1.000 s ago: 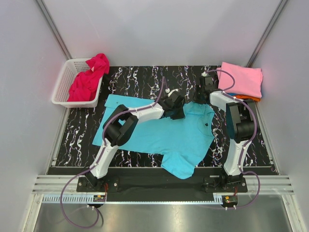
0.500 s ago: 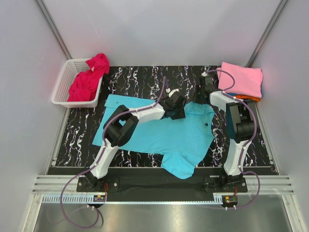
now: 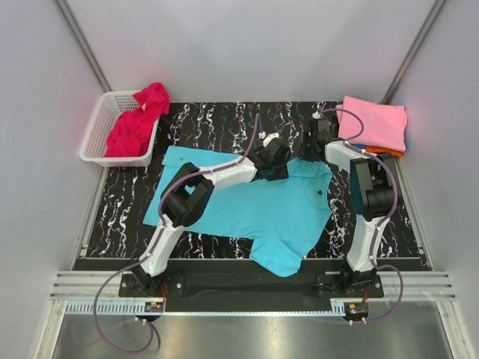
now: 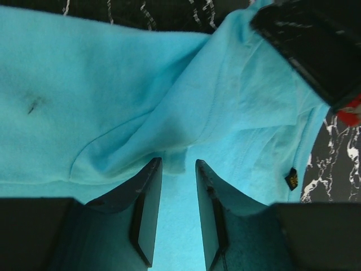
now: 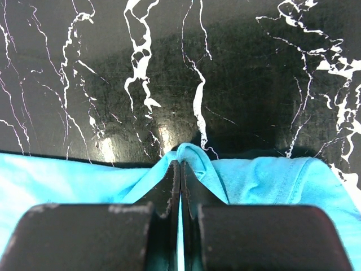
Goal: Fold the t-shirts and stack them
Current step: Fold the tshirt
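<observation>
A turquoise t-shirt [image 3: 254, 206] lies spread across the black marbled table [image 3: 209, 120], one sleeve toward the near edge. My left gripper [image 3: 277, 170] hovers over its far collar area. In the left wrist view the left gripper [image 4: 177, 164] is open, its jaws a narrow gap apart over a small fold of the turquoise cloth [image 4: 84, 84], with nothing pinched. My right gripper [image 3: 308, 149] is at the shirt's far right edge. There the right gripper [image 5: 179, 164] is shut on a raised pinch of the turquoise hem [image 5: 265, 180]. A folded pink t-shirt [image 3: 374, 123] tops a stack at the back right.
A white lattice basket [image 3: 97, 127] at the back left holds a crumpled magenta-red shirt [image 3: 138, 123]. An orange edge [image 3: 385, 152] shows under the pink shirt. Grey walls close in on both sides. Bare table lies beyond the shirt's far edge [image 5: 225, 68].
The left gripper's jaws have parted a little and it has shifted slightly toward the far edge. The right gripper stays shut on the hem.
</observation>
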You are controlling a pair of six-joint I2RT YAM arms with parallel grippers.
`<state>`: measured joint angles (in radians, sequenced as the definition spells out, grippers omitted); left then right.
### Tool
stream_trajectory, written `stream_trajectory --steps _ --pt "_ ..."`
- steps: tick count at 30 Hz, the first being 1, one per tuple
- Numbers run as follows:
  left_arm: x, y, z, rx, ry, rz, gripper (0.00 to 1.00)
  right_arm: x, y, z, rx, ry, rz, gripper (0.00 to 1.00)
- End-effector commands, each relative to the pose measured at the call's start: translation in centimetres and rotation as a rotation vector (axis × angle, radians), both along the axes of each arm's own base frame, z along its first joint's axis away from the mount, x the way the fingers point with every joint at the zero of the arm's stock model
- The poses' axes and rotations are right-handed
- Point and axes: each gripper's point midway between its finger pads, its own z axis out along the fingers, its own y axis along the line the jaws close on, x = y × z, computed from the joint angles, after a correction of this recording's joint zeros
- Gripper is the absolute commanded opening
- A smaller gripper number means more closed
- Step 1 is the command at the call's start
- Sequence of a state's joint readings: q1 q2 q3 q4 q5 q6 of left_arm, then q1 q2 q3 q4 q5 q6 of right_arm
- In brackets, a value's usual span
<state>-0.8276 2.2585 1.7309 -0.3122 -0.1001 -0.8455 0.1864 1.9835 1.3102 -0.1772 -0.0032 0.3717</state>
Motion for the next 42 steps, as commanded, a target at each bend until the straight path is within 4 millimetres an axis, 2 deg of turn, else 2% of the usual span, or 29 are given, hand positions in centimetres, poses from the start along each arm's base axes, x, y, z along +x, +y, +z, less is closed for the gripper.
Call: stream_trajectory --steps 1,7,18,21,26,36,38,39,42 --pt "1.6 -1.4 2.2 -0.026 -0.087 0.001 0.36 0.6 0.1 -0.2 0.020 -0.016 -0.001 0.00" --pt "1.2 -1.8 0.9 -0.016 -0.056 -0.010 0.36 0.6 0.0 -0.1 0.018 -0.017 -0.003 0.00" --pt "0.6 -0.3 -0.7 0.061 -0.025 0.018 0.41 0.4 0.0 -0.7 0.022 -0.004 -0.009 0.00" --pt "0.4 0.5 -1.0 0.097 -0.021 0.029 0.37 0.3 0.0 -0.9 0.024 0.001 -0.013 0.00" --pt "0.3 1.3 -1.0 0.134 -0.029 0.034 0.18 0.3 0.0 -1.1 0.025 0.003 -0.017 0.00" --pt "-0.1 1.5 -2.0 0.163 -0.011 0.015 0.16 0.5 -0.1 -0.8 0.029 -0.006 -0.025 0.00" --pt "-0.1 1.5 -2.0 0.165 -0.010 0.013 0.11 0.6 0.0 -0.8 0.031 -0.007 -0.023 0.00" --pt "-0.2 1.6 -2.3 0.171 -0.007 0.011 0.01 0.6 0.0 -0.7 0.030 -0.009 -0.022 0.00" --pt "-0.2 1.7 -2.4 0.177 -0.007 0.011 0.00 0.6 0.0 -0.8 0.033 -0.007 -0.022 0.00"
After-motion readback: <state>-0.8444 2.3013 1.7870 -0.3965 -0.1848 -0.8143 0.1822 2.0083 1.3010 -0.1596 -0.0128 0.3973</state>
